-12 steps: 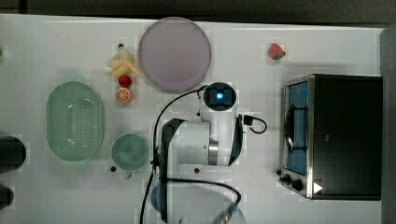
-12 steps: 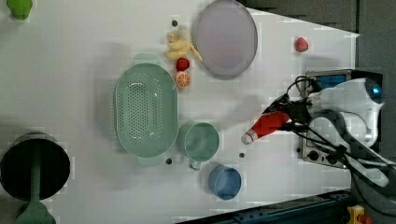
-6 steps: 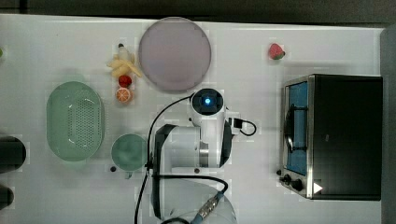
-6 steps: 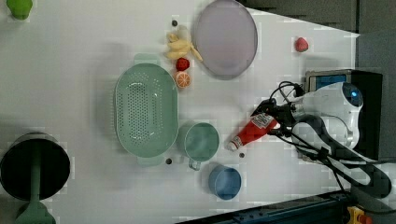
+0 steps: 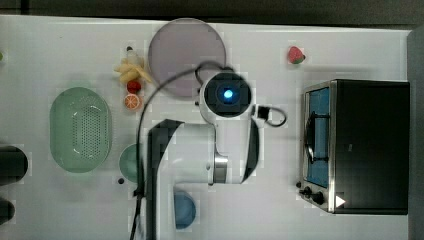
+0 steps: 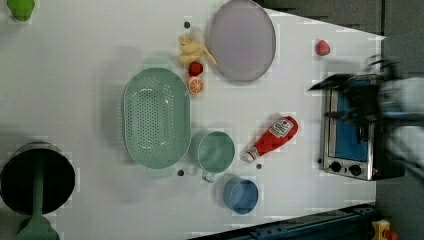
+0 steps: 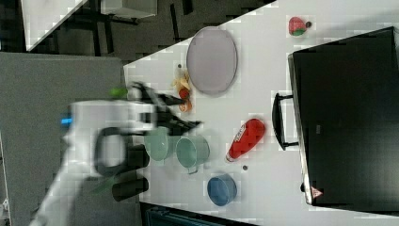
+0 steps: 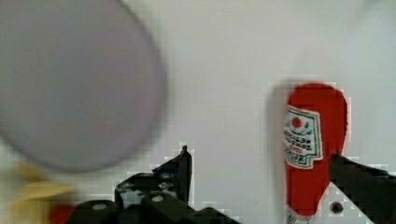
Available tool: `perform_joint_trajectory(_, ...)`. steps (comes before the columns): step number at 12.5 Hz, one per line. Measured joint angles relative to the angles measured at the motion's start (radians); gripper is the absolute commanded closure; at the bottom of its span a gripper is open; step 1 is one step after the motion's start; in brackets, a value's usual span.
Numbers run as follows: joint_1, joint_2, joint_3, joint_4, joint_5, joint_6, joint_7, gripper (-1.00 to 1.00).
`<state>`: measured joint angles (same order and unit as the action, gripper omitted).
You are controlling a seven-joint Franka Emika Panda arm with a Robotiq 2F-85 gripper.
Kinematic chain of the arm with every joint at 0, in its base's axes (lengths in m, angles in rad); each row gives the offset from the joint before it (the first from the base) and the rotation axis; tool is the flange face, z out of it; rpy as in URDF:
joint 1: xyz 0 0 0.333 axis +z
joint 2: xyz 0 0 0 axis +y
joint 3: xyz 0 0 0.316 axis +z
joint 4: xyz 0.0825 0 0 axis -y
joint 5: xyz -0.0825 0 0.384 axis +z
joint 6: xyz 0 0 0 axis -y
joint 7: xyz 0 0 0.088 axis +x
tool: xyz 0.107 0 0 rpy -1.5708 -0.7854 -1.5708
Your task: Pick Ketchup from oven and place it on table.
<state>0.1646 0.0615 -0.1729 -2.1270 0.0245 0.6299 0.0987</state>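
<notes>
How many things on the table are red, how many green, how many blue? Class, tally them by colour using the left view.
Red: 3: ketchup, strawberry, small red fruit
Green: 4: colander, cup, green object at the corner, green utensil at the dark pot
Blue: 1: bowl
Total: 8

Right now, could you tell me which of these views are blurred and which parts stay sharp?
Left view: the arm over the oven is motion-smeared, while the ketchup lying on the table is crisp. Right view: the arm is smeared too. Wrist view: the purple plate is soft, the ketchup label readable.
</notes>
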Motion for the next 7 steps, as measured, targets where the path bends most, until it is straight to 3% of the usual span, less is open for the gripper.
perform_joint_trajectory(4,0.0,-0.176,0.002,0.309,-0.025,-0.3,0.024,-1.0)
perform_joint_trajectory(7,0.007,-0.221,0.01,0.447,-0.029,-0.455,0.028,-1.0)
